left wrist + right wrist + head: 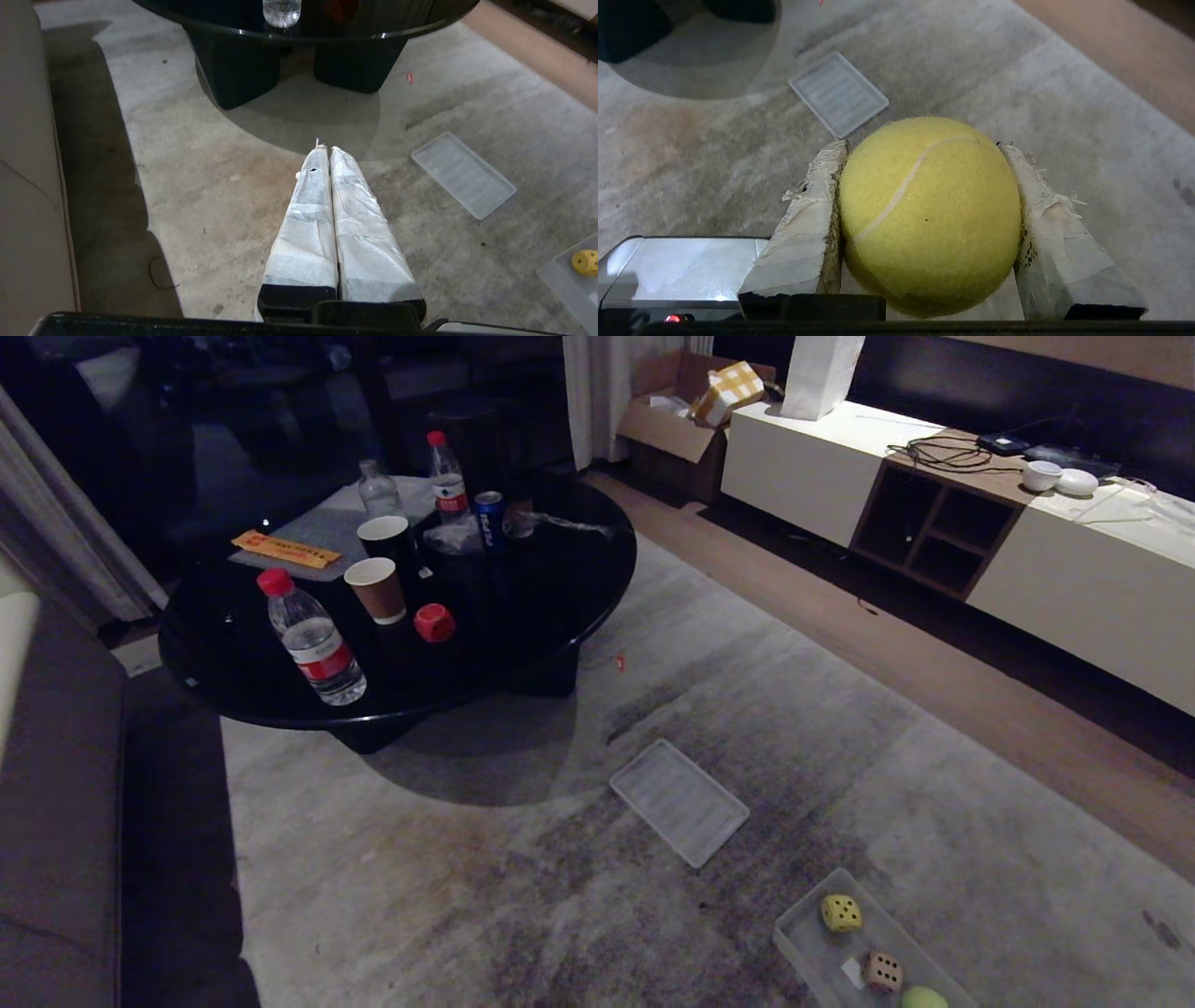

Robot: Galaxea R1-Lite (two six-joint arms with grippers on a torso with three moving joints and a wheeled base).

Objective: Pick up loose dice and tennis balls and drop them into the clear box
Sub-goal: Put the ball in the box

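Clear box [798,933] on grey carpet [523,896]

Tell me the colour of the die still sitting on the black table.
Red die, clearest in the head view.

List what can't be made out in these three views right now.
- Clear box: head view's bottom edge cuts off its near end, and part of the tennis ball inside.
- Right gripper: whether it hangs over the box; right wrist view shows carpet and the lid beyond its held ball.
- Red die: pips too small, head view.
- Left gripper: absent from head view.
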